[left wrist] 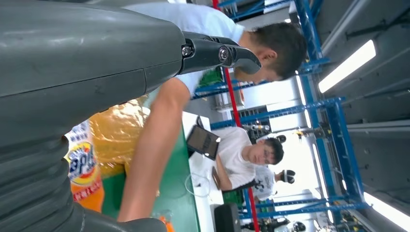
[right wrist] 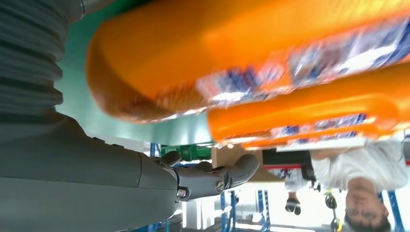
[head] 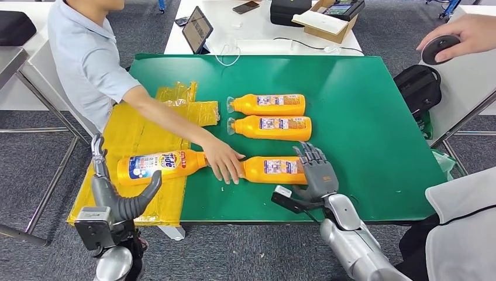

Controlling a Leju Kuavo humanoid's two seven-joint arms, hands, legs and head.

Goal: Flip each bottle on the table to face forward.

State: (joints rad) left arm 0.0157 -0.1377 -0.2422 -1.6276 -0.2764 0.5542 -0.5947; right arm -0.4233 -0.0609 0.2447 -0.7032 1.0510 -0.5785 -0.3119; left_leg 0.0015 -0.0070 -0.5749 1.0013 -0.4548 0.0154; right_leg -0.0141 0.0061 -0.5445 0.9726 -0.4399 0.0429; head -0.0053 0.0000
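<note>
Bottles are lying in a row on the green table (head: pixel 374 117), three of them, all on their sides. The right hand (head: pixel 314 171) is hovering with spread fingers at the base end of the nearest bottle (head: pixel 275 168), holding nothing; whether it is touching that bottle I cannot tell. Just beyond this hand are lying two more bottles (head: pixel 272 126) (head: pixel 269 104), their small-print backs turned up. The person's hand (head: pixel 225 161) is resting on the neck of the nearest bottle (the same one the robot is reaching for). The left hand (head: pixel 120 196) is hanging open off the table's near edge, with the front-facing bottle (head: pixel 161 165) lying just past it on the yellow sheet (head: pixel 131 132). To turn the nearest bottle well, I judge the right hand should be wrapping around the body near its middle, rolling it half a turn about its length, and waiting until the person's hand is clear.
</note>
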